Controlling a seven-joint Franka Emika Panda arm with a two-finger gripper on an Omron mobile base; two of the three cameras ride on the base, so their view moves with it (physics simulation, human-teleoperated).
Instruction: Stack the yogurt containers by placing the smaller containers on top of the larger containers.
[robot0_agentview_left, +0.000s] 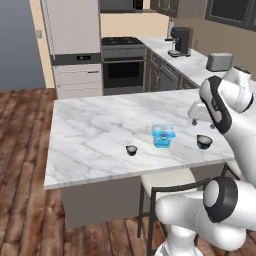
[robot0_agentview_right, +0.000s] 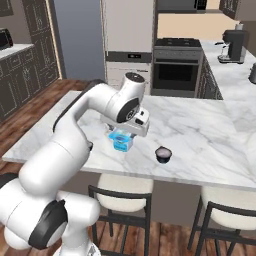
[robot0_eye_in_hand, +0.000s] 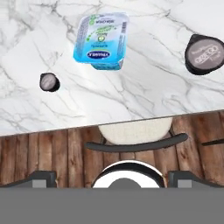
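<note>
Open and empty, the pincer (robot0_agentview_right: 131, 131) hangs above a marble counter (robot0_agentview_left: 90, 130), its hand just over the blue tub (robot0_agentview_right: 121, 139) in the right base view. Seen from the hand, the tub (robot0_eye_in_hand: 101, 38) stands upright between two dark cups: the smaller cup (robot0_eye_in_hand: 49, 82) to one side, the bigger cup (robot0_eye_in_hand: 204, 54) to the other, each well apart from it. All three sit near the counter's front edge, above a stool (robot0_eye_in_hand: 134, 131) on wood floor (robot0_agentview_left: 25, 200).
</note>
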